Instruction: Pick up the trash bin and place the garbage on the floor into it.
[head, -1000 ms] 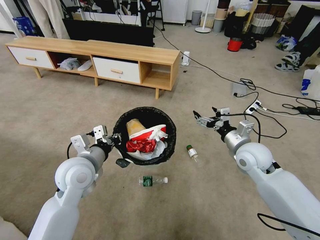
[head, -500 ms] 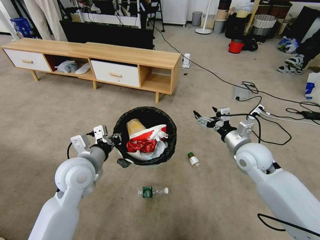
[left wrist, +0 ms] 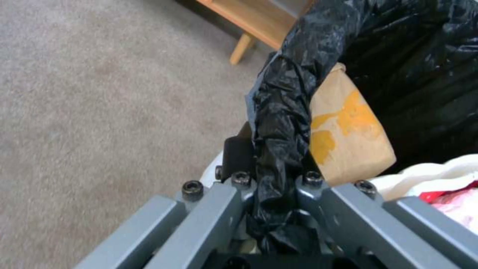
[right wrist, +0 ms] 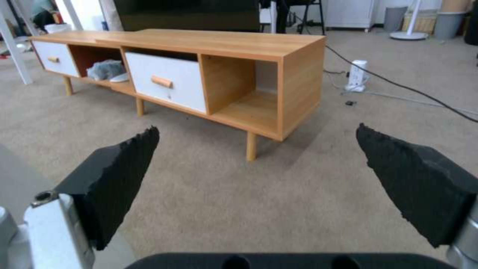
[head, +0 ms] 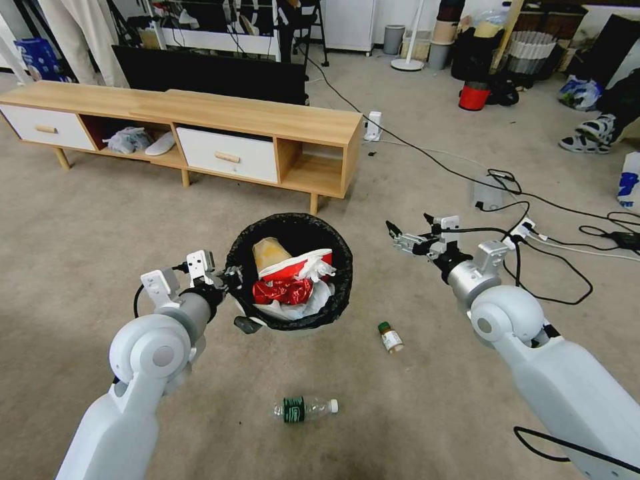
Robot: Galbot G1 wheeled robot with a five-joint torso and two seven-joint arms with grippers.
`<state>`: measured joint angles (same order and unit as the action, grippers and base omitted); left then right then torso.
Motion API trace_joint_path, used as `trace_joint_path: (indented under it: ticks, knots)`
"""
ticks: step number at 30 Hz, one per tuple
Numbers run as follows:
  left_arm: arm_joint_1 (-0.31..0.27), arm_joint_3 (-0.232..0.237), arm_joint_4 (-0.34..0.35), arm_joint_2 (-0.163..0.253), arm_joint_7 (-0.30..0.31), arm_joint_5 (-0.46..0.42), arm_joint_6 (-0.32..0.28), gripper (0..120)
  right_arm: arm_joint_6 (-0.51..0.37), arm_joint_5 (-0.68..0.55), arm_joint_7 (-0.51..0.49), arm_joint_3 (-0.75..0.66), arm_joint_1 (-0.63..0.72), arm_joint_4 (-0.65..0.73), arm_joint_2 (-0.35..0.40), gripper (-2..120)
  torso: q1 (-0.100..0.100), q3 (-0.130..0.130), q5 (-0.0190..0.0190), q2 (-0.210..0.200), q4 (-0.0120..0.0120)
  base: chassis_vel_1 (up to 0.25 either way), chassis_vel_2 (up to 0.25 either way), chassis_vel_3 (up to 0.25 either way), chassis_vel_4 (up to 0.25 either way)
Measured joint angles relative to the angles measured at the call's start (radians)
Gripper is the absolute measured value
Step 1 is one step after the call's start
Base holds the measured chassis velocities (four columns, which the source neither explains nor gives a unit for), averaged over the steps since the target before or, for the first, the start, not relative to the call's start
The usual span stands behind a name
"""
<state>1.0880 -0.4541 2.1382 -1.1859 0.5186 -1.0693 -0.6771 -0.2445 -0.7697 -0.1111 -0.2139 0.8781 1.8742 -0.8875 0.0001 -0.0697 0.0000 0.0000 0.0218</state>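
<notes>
Head view: left gripper [head: 235, 280] clamped on the near-left rim of the trash bin [head: 291, 227], fingers closed onto the folded black bag. Bin carried in front of the robot, above the floor [head: 100, 227], holding a brown paper cup [head: 269, 252], a red-white carton [head: 297, 262], a crumpled red wrapper [head: 283, 291] and white tissue [head: 313, 300]. Right gripper [head: 408, 237] raised to the right of the bin, well apart from it, fingers spread and holding nothing. On the carpet, a small bottle [head: 391, 337] near the bin's right, and a clear green-labelled bottle [head: 305, 409] lying on its side nearer the robot. Low wooden TV cabinet [head: 200, 127] beyond the bin.

Left wrist view: fingers [left wrist: 239, 186] pinched tight on the bunched black bag [left wrist: 279, 123] at the rim, brown cup just inside.

Right wrist view: black pads [right wrist: 119, 179] wide apart, empty, facing the cabinet across bare carpet.
</notes>
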Motion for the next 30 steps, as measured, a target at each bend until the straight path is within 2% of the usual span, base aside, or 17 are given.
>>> trace_joint_path:
  ticks: [15,30]
  knots:
    - [-0.003,0.000,-0.005,-0.003,-0.001,0.001,0.001,3,0.033,0.027,0.016,0.008,-0.006,-0.016,-0.004,100,0.000,0.000,0.0000,0.000,-0.0001,-0.101,0.101,0.099,-0.093]
    - [0.002,-0.002,0.000,-0.005,-0.001,0.003,0.001,3,0.075,0.069,0.062,0.007,0.004,-0.030,-0.001,100,0.000,0.000,0.0000,0.000,-0.0001,-0.003,0.002,0.003,-0.004]
